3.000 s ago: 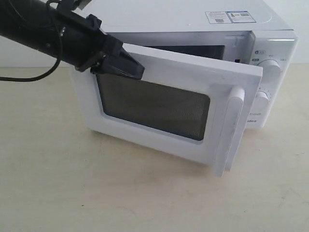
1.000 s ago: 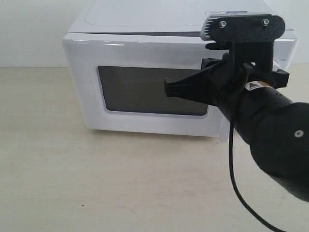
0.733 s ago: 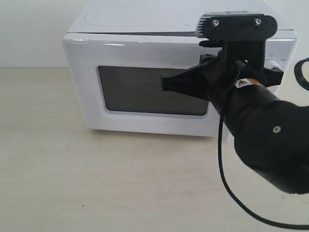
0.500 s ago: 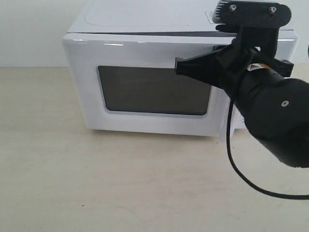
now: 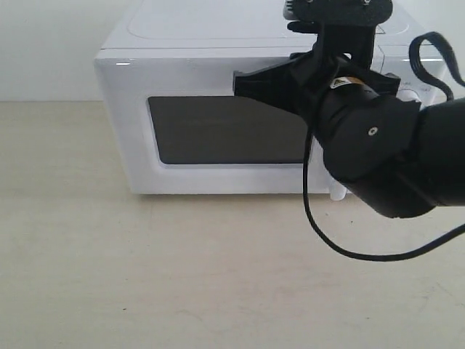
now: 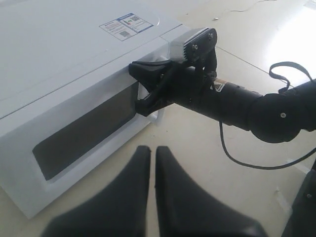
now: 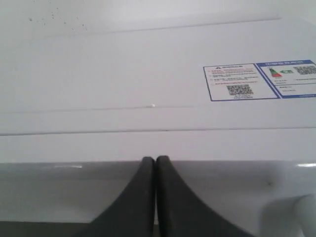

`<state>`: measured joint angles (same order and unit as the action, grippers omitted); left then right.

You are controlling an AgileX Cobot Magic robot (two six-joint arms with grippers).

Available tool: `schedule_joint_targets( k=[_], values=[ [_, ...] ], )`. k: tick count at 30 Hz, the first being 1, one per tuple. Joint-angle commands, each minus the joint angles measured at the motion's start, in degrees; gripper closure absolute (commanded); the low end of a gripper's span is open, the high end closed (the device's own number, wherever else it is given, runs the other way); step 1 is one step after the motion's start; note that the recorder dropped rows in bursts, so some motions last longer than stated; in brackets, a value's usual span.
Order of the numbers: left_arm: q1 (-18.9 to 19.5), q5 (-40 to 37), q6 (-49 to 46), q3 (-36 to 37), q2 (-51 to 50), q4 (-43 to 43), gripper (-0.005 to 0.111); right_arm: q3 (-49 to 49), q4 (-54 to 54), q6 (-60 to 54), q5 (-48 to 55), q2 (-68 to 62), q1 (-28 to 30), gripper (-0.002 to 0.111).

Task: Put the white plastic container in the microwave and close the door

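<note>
door [image 5: 218,131] closed — no longer ajar | right pincer [image 5: 240,81] tips together, now further left

Pale beige wood-grain table [image 5: 145,276], evenly lit, meets a plain white wall [image 5: 43,51] at back left.

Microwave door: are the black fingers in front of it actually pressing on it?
Cannot tell. The right arm's shut fingers overlap the door in every view, but none shows contact or a gap.
</note>
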<state>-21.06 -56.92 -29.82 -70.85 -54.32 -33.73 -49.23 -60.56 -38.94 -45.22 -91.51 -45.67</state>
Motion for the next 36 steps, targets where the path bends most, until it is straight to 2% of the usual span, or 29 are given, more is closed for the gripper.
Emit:
schedule_joint_targets(
  k=[1,3,6,12,18,21,26,33,36],
  values=[
    [-0.11,0.21,0.46,-0.36,0.22,0.42,0.102,-0.77,-0.86,-2.52,-0.84,-0.25,0.58,0.108],
    [-0.11,0.62,0.46,-0.36,0.22,1.66,0.102,-0.36,-4.95,-5.57,0.26,2.10,-0.30,0.108],
    [-0.11,0.98,0.90,-0.36,0.22,2.18,0.102,3.60,-8.22,-11.64,-6.25,9.11,-5.83,0.108],
    [-0.11,2.88,1.87,-0.36,0.90,1.42,0.102,13.57,-15.26,-19.09,-8.14,25.36,-13.65,0.108],
    [-0.11,8.45,5.77,1.23,5.17,0.23,0.102,21.98,-32.95,-28.32,-21.98,41.64,-19.34,0.108],
    [-0.11,14.21,5.77,5.12,8.22,-1.59,0.102,23.80,-39.39,-27.94,-24.75,48.83,-20.03,0.108],
    [-0.11,17.10,5.77,10.55,11.77,-7.34,0.102,24.57,-39.39,-27.58,-24.75,56.57,-20.14,0.108],
    [-0.11,7.10,5.77,13.19,13.53,-10.01,0.102,24.57,-39.39,-26.99,-24.75,60.41,-20.14,0.108],
    [-0.11,6.10,5.77,13.19,13.53,-10.01,0.102,24.57,-39.39,-27.25,-24.75,60.41,-20.14,0.108]
  ],
)
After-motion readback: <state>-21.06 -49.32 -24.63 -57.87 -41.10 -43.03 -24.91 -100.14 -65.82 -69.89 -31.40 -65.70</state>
